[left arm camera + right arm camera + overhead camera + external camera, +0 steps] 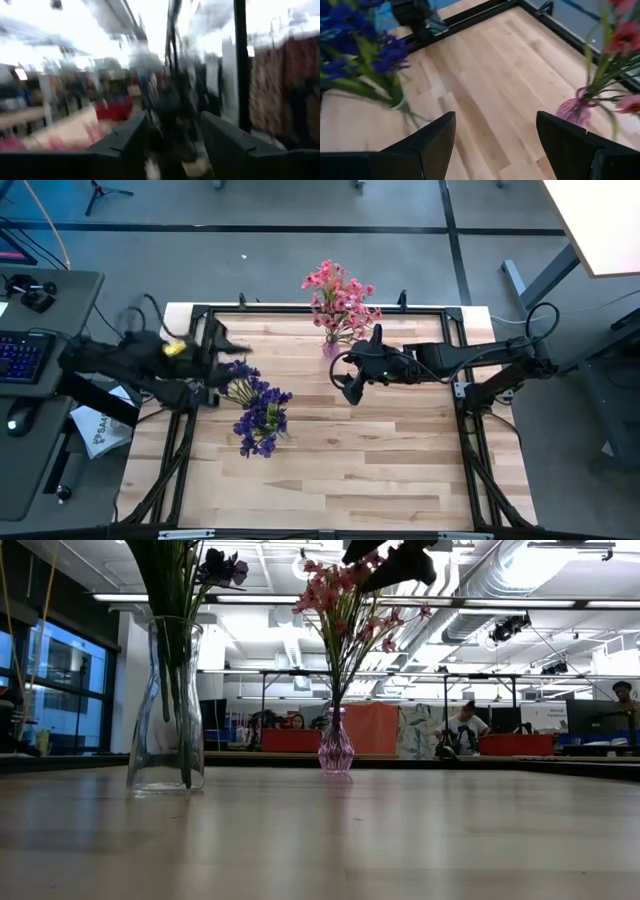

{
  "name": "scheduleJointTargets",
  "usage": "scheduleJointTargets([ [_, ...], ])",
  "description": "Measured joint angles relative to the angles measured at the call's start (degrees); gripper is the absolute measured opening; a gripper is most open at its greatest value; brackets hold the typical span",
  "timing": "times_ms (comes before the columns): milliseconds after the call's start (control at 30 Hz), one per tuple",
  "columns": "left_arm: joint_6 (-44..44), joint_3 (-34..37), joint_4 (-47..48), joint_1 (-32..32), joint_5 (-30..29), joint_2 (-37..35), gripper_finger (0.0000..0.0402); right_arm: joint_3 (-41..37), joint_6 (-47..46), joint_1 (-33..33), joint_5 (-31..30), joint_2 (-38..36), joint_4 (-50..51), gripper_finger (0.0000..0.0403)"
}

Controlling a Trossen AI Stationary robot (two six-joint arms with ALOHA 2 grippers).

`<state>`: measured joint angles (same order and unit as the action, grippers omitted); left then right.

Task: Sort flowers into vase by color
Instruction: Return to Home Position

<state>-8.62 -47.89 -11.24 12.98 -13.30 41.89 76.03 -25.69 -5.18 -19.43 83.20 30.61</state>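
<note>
Dark purple-blue flowers (262,418) stand with their stems in a clear glass vase (165,710) on the left half of the table. Pink flowers (338,298) stand in a small pink vase (335,750) near the far edge. My left gripper (228,345) is raised at the table's far left, beside the purple bunch; its fingers (125,142) stand apart with nothing plainly between them. My right gripper (495,135) hangs open above the table's middle (350,388), on the near side of the pink vase, with nothing in it.
A black frame (300,310) runs round the wooden tabletop. A desk with a keyboard (22,355) and a sheet of paper (100,430) lie beyond the left edge. The near half of the table (340,480) is bare wood.
</note>
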Motion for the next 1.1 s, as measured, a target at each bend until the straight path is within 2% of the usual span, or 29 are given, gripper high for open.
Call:
scheduleJointTargets([
  [67, -1.1, -1.4, -1.6, -2.6, 1.6, -2.2, 0.0166, 0.0, 0.0, -0.3, 1.0, 0.0, 0.0, 0.0272],
  [233, -2.3, 0.0, 1.6, -9.0, 4.4, -9.5, 0.0133, 0.0, 0.1, -1.1, 1.1, 0.0, 0.2, 0.0272],
  [533, 6.5, 15.0, 1.1, -13.8, 4.3, -20.6, 0.0011, 0.0, 1.7, -1.2, 1.0, 0.0, 0.5, 0.0272],
  [733, 8.2, 24.3, -9.1, -13.8, 2.1, -31.0, 0.0002, 0.0, 2.2, -1.2, 1.0, 0.0, 0.5, 0.0272],
  [933, 9.1, 31.7, -13.8, -13.8, -0.9, -41.9, 0.0001, 0.0, 2.2, -1.2, 1.0, 0.0, 0.5, 0.0272],
  [1000, 9.5, 33.6, -14.5, -13.8, -2.8, -41.6, 0.0000, 0.0, 2.2, -1.2, 1.0, 0.0, 0.5, 0.0272],
  [1100, 11.0, 34.3, -11.7, -13.8, -1.5, -40.7, 0.0000, 0.0, 1.9, -1.2, 0.9, 0.0, 0.5, 0.0272],
])
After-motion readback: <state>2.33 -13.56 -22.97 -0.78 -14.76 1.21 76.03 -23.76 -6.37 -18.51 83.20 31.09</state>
